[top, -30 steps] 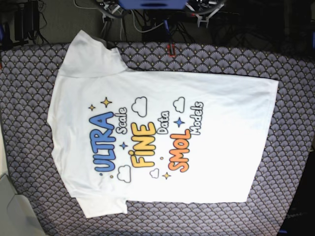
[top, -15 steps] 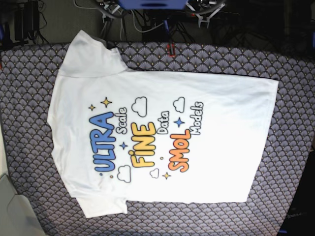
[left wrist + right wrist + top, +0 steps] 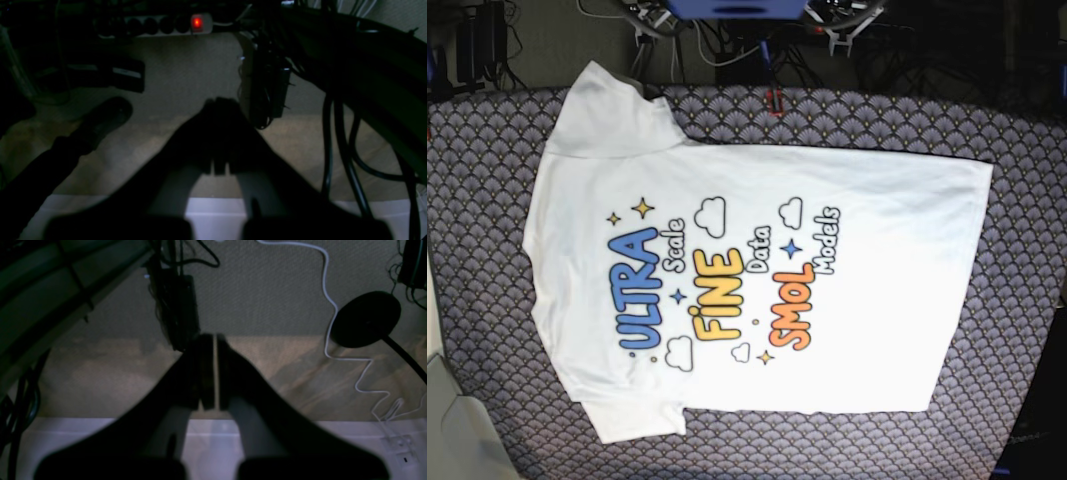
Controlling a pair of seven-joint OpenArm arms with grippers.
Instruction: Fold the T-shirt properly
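Both grippers pressed together, empty; T-shirt (image 3: pixel 757 280) flat, one sleeve overhanging the table (image 3: pixel 1027 200).

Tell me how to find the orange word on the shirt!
Look at the patterned table cover and find the big white T-shirt spread flat on it, print side up. The picture in its middle has three fat colored words lying sideways. "SMOL" is the orange one, beside yellow "FINE", farthest from blue "ULTRA".

We see the T-shirt (image 3: pixel 757 290) spread flat, print up, on the patterned cloth (image 3: pixel 487 250), collar apparently toward nine o'clock.
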